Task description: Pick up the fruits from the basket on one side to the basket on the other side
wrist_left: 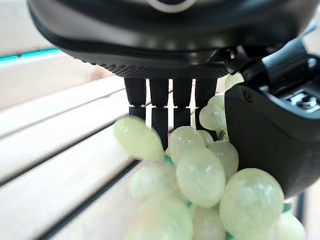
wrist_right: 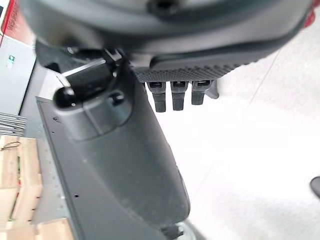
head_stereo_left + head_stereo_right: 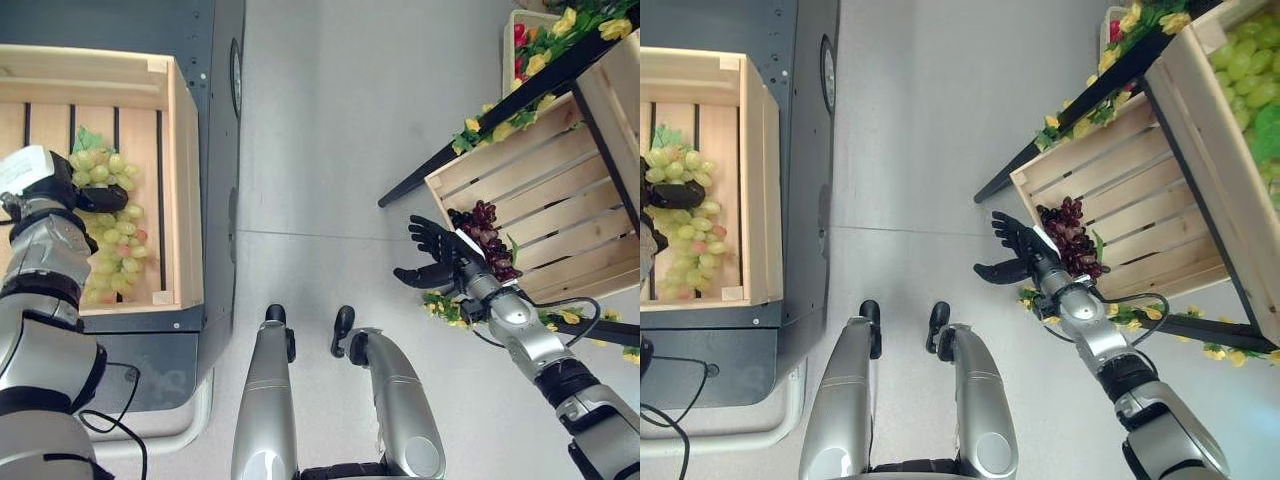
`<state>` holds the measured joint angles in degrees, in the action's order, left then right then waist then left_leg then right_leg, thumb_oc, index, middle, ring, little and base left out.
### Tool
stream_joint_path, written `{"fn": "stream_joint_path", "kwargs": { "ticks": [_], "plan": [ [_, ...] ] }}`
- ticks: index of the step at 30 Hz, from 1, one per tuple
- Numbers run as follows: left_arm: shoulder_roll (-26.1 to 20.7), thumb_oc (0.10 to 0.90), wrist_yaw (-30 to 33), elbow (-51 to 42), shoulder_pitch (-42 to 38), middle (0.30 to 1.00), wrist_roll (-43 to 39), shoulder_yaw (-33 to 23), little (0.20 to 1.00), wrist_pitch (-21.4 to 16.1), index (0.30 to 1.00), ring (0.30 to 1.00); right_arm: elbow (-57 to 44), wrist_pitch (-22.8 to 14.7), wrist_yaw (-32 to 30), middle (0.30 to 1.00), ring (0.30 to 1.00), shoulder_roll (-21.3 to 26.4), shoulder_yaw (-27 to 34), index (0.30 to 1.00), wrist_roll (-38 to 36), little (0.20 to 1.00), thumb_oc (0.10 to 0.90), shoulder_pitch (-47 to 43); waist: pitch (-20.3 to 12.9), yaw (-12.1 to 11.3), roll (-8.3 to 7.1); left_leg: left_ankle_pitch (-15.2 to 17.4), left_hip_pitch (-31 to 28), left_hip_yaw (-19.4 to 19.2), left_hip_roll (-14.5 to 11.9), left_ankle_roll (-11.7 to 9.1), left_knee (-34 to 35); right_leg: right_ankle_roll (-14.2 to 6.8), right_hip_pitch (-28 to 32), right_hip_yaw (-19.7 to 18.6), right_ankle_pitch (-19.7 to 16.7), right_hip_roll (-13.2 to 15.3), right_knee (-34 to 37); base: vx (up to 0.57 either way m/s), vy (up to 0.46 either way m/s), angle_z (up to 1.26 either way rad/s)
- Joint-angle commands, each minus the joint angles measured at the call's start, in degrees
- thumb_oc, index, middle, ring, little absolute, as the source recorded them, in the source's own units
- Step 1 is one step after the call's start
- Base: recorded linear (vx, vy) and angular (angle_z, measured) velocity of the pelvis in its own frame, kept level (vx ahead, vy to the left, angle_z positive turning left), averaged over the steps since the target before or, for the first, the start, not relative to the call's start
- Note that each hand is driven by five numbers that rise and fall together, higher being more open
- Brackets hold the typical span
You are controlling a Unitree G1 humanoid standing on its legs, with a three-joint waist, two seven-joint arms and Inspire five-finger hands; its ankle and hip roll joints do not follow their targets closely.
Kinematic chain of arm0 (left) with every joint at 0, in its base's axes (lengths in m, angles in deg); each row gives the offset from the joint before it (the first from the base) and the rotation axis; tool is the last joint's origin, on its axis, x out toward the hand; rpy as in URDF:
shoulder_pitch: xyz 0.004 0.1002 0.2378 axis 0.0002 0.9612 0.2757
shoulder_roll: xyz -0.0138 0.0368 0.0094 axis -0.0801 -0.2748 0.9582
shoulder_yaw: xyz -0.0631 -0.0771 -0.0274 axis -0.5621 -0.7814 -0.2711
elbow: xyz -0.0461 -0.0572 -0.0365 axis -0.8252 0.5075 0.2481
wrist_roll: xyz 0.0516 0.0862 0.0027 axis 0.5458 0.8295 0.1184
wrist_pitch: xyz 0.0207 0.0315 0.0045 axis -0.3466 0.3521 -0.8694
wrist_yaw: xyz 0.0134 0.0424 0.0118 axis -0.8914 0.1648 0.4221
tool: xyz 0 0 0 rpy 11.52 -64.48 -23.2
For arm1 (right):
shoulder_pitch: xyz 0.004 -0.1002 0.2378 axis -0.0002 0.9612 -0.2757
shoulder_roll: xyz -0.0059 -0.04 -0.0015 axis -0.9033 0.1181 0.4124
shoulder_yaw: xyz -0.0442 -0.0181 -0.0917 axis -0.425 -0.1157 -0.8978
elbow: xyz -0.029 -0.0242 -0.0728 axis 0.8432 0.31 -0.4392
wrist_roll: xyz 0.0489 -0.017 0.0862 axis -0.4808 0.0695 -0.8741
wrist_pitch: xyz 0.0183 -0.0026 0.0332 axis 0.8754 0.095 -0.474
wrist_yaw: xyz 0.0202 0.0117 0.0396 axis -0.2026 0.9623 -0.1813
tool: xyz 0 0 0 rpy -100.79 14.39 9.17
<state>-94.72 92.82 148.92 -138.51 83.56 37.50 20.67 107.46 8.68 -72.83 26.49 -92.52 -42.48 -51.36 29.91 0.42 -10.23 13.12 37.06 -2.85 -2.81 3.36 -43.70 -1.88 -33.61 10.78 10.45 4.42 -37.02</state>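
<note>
A bunch of green grapes (image 3: pixel 112 245) lies in the wooden crate (image 3: pixel 186 150) on my left. My left hand (image 3: pixel 55 190) grips the top of that bunch; in the left wrist view the grapes (image 1: pixel 200 175) sit between its thumb (image 1: pixel 270 130) and its curled fingers (image 1: pixel 160 115). A bunch of dark purple grapes (image 3: pixel 488 238) lies in the near corner of the slatted crate (image 3: pixel 565 200) on my right. My right hand (image 3: pixel 435 255) hangs open just outside that corner, beside the purple grapes and not touching them, with nothing in it.
The left crate stands on a dark grey cabinet (image 3: pixel 215 60). A black bar (image 3: pixel 500 110) with yellow flowers crosses above the right crate. A further crate with green grapes (image 3: pixel 1245 60) sits at the far right. Grey floor (image 3: pixel 330 150) lies between the two sides.
</note>
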Motion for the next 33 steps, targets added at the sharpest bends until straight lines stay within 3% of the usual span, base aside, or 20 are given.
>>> {"fn": "stream_joint_path", "kwargs": {
  "ticks": [1, 8, 14, 20, 26, 33],
  "plan": [
    [-2.5, 0.4, 5.3, -4.3, 0.8, 0.3, -5.9, -5.8, 0.3, -3.4, 0.3, 0.3, -5.4, -4.9, -1.7, 0.9, 0.9, 2.5, 7.1, 0.9, -0.7, 0.9, 0.8, 1.4, -0.1, -1.7, 1.41, 0.0, -9.7, -0.5, 3.6, 1.2, 10.3, 0.9, 6.5, 0.8, -0.3, 0.3, -0.3, 0.01, -0.01, -0.1],
    [-3.2, 0.4, 4.5, -11.1, 8.5, 0.3, -15.5, -15.3, 0.3, -5.6, 0.3, 0.3, -8.3, -4.3, -0.3, 0.9, 0.9, 2.3, 10.9, 0.9, 1.4, 0.9, 0.8, 4.6, -1.6, -2.4, 4.31, -0.3, -18.8, -0.6, 4.8, 1.0, 15.2, 0.0, 14.7, 0.2, -0.8, 1.6, 4.2, 0.0, -0.005, -0.03],
    [-1.1, 0.4, 5.0, -17.3, 15.6, 0.3, -22.1, -21.1, 0.3, -8.7, 0.3, 0.3, -11.4, -3.6, 0.3, 0.9, 0.9, 1.8, 12.3, 0.9, 4.0, 0.9, 0.8, 5.7, -5.8, -2.4, 7.24, -1.8, -25.1, -0.7, 5.5, 0.0, 20.7, -0.4, 20.5, -0.1, -1.0, 2.3, 9.6, 0.01, 0.0, 0.0],
    [0.1, 0.4, 4.8, -24.8, 21.6, 0.3, -23.5, -25.2, 0.3, -13.1, 0.3, 0.3, -14.0, -3.4, 2.2, 0.9, 0.9, 1.9, 13.0, 0.9, 5.3, 0.9, 0.8, 7.4, -11.0, -2.8, 9.26, -3.7, -31.6, 0.2, 6.3, -1.1, 27.3, -0.4, 27.6, 0.2, -1.6, 1.9, 17.1, 0.06, -0.027, 0.01],
    [1.2, 0.4, 4.4, -31.0, 24.8, 0.3, -22.3, -26.9, 0.3, -18.8, 0.3, 0.3, -16.6, -4.1, 3.7, 0.9, 0.9, 0.6, 12.8, 0.9, 4.4, 0.9, 0.8, 8.0, -16.8, -3.7, 10.57, -6.2, -35.9, 2.3, 6.7, -2.0, 33.2, -0.2, 32.9, 1.1, -3.1, 0.8, 23.7, 0.05, -0.089, 0.06],
    [1.2, 0.4, 1.9, -36.8, 22.7, 0.3, -22.3, -25.2, 0.3, -21.9, 0.3, 0.3, -19.6, -2.6, 6.2, 0.9, 0.9, -2.2, 10.2, 0.9, 0.7, 0.9, 0.8, 5.0, -21.6, -4.5, 11.8, -9.3, -39.1, 4.7, 7.1, -2.6, 40.4, -0.4, 36.7, 1.3, -5.8, -0.4, 31.8, -0.01, -0.104, 0.04]
  ]
}}
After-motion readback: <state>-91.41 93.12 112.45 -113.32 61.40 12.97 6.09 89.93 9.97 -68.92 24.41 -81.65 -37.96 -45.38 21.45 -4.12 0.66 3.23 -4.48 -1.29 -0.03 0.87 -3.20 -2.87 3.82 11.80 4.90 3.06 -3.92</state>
